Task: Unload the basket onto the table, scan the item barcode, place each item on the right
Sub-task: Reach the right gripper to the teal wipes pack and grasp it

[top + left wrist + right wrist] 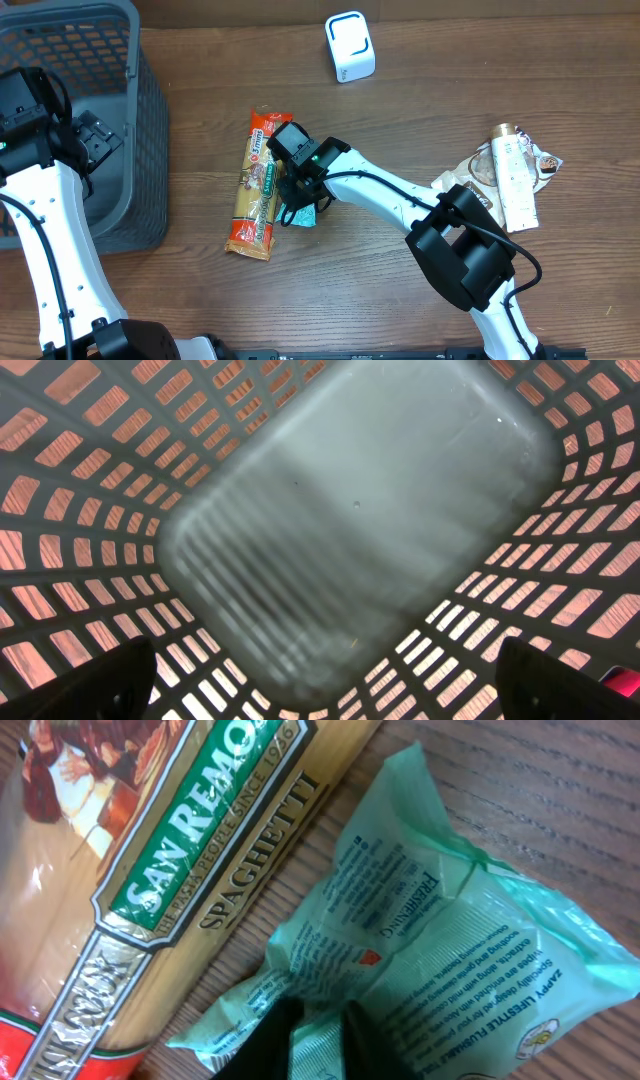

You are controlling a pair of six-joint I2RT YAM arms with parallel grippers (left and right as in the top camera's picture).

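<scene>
- Green sachet (470,940): lies on the tabletop (400,300) near its centre, touching the spaghetti pack at that pack's 4 o'clock edge. In the overhead view only a teal corner shows beneath the arm.
- Right hand (315,1025): narrow, with dark fingertips (270,1035) pinched on a fold at the sachet's 6 o'clock edge.
- Spaghetti pack (258,185): flat, its long axis running 12 to 6 o'clock.
- White scanner (350,46): at 12 o'clock, well apart from the sachet.
- Cream bottle (515,180): at 3 o'clock, lying on a brown pouch (545,160).
- Grey basket (150,120): at 9 to 10 o'clock.
- Left hand (95,140): over the basket, fingers (110,685) spread wide, holding nothing.
</scene>
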